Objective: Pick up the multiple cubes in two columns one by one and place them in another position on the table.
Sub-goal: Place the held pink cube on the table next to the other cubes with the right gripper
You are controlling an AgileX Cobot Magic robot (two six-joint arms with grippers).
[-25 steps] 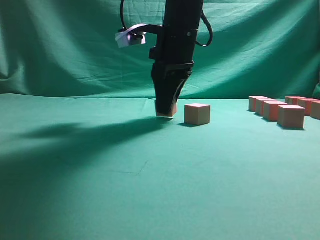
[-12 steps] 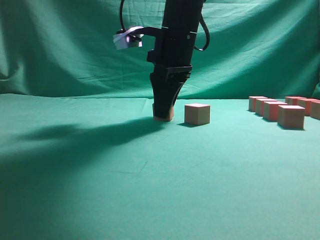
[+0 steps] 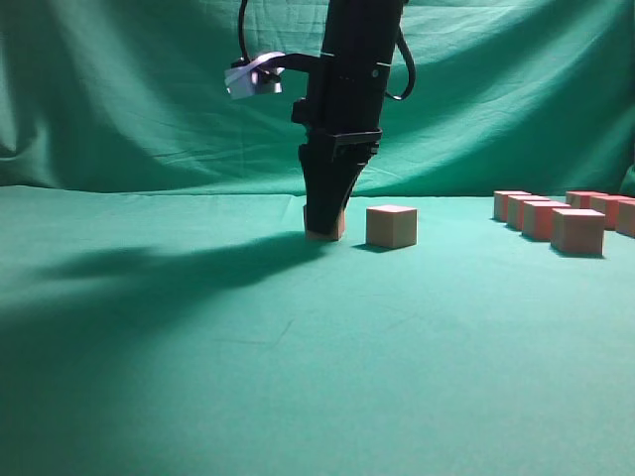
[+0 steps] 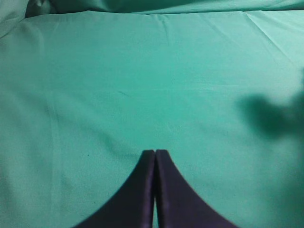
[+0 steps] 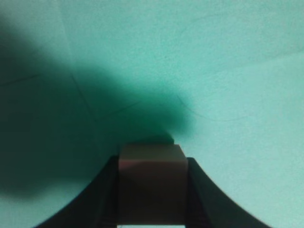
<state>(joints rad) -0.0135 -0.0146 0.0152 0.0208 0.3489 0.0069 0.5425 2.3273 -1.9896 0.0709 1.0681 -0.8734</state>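
- right gripper (image 3: 324,230) at frame centre, jaws clamped on cube (image 5: 151,183), resting on table (image 3: 298,377) beside placed cube (image 3: 391,226), likely forming the new row.
- left gripper (image 4: 155,154) jaws closed, empty, parked clear.
- Source cubes (image 3: 564,220) wait at right edge.

No text, label, brand, number or sign can be read anywhere; the cubes (image 3: 391,226) show plain faces and the green cloth (image 3: 298,377) is unmarked
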